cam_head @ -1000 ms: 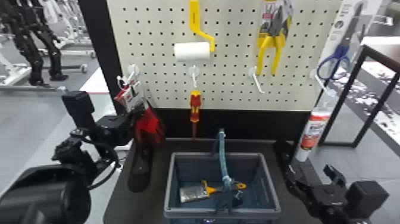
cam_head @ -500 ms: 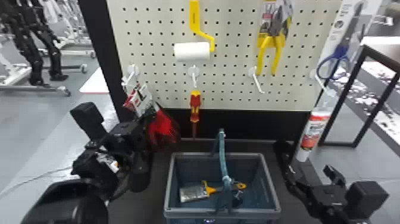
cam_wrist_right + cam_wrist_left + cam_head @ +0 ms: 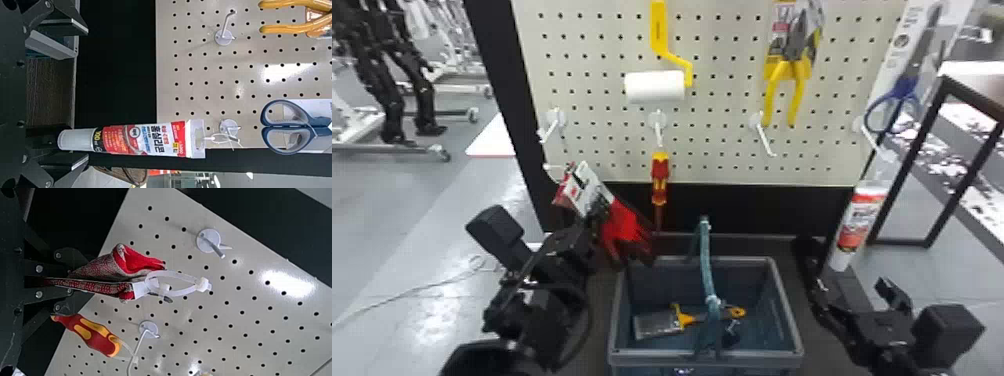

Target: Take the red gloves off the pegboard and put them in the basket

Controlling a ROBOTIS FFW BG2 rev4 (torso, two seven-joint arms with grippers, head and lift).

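Red gloves, partly hidden by left gripper, basket cut off below

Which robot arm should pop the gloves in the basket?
Left, I think. The left gripper holds the red gloves, off the hook, near the basket. The right gripper is open, across the basket.

A red-and-yellow screwdriver hangs to the right of the fingers of the left gripper. Well above those fingers are a white paint roller with a yellow handle, off to their right, and a white hook, slightly to their left. A paintbrush lies below and right of them. A silicone tube hangs tilted just beyond the fingers of the right gripper; blue-handled scissors hang higher, to their right, and yellow-handled pliers high to their left.
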